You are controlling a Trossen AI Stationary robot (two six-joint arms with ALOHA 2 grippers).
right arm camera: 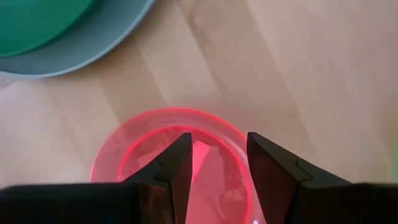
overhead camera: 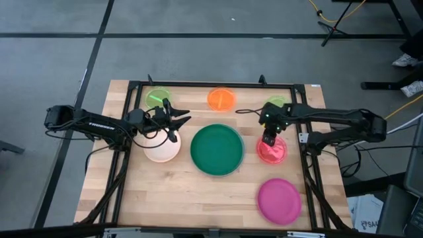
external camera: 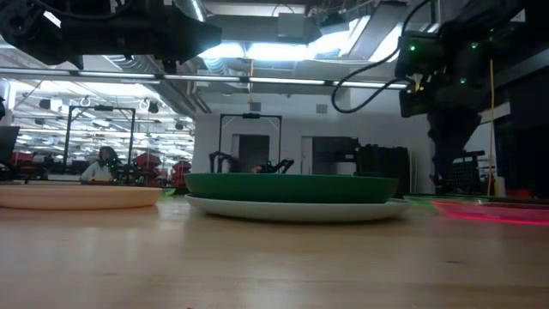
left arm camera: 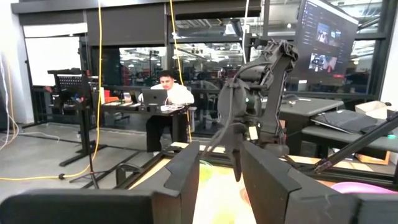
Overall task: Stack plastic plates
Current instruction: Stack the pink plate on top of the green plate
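Right gripper [overhead camera: 269,141] poised straight above the red plate [overhead camera: 271,151], fingers spread a little with nothing between them.

Taking the dark green plate [overhead camera: 217,149] as landmark, already nested on the light blue plate [right arm camera: 93,43]: the red plate lies just to its right, rims apart, with bare wood between them in the right wrist view. The gripper's opening straddles the red plate's rim at the back left, so a straight descent should meet it. The magenta plate [overhead camera: 278,200] sits nearer the front. The left gripper [overhead camera: 173,119], fingers parted and empty, hovers over the pale pink plate [overhead camera: 162,148] left of the green one; the right arm is clearly the nearer.
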